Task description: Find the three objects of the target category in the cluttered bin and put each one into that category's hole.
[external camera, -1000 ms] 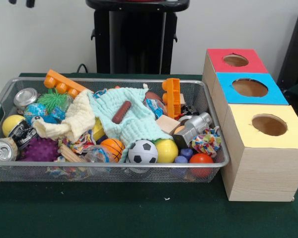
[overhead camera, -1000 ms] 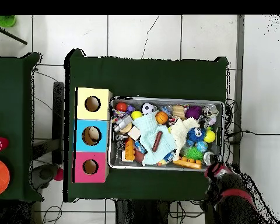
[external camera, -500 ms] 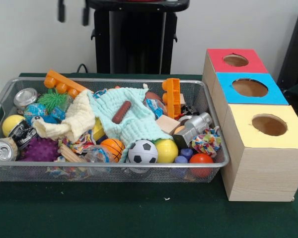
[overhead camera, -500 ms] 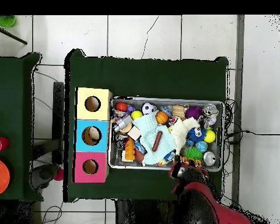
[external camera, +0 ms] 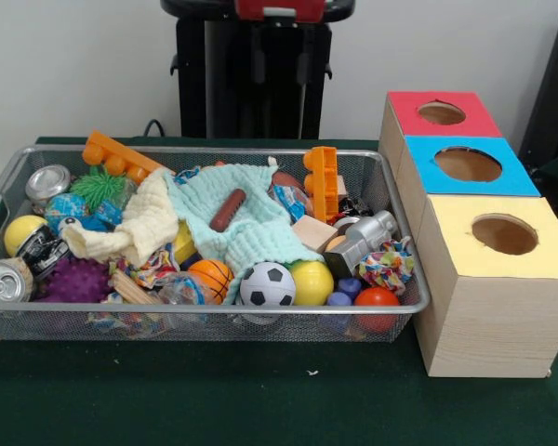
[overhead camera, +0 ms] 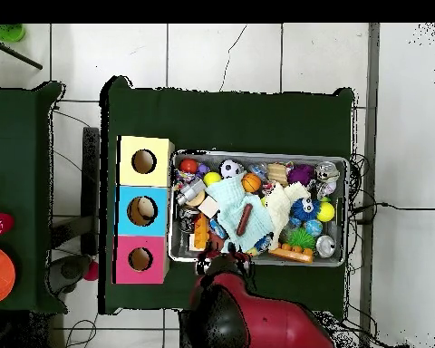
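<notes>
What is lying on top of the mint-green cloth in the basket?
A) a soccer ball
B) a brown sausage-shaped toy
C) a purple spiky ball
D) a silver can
B: the brown sausage toy lies across the mint-green cloth, while the soccer ball sits at the basket's front wall, off the cloth.

**No readable text**

No legible text, labels, brands or numbers in either view. Cans point(external camera: 5, 279) in the wire bin point(external camera: 405, 279) show only bare silver tops, no print readable. A small dark printed item point(external camera: 43, 249) beside the yellow ball has markings, too blurred to read. Box tops point(external camera: 502, 232) are plain colour, no signs.
</notes>
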### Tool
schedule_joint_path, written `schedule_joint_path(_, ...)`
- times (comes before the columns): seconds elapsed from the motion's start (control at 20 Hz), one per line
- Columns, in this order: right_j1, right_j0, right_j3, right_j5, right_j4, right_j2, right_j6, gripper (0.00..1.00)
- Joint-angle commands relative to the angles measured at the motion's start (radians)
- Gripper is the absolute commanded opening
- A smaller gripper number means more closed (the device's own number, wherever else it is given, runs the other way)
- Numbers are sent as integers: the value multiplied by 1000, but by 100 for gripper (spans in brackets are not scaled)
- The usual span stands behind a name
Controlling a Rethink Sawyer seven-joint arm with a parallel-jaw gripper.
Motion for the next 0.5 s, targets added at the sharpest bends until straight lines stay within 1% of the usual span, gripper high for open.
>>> schedule_joint_path(0.05,175,72,-146,-111,6,-111,157,100)
schedule_joint_path(0.15,198,67,-151,-128,11,-105,162,100)
schedule_joint_path(0.3,244,57,-161,-172,0,-102,158,100)
schedule_joint_path(0.5,277,57,-174,-188,-2,-109,149,100)
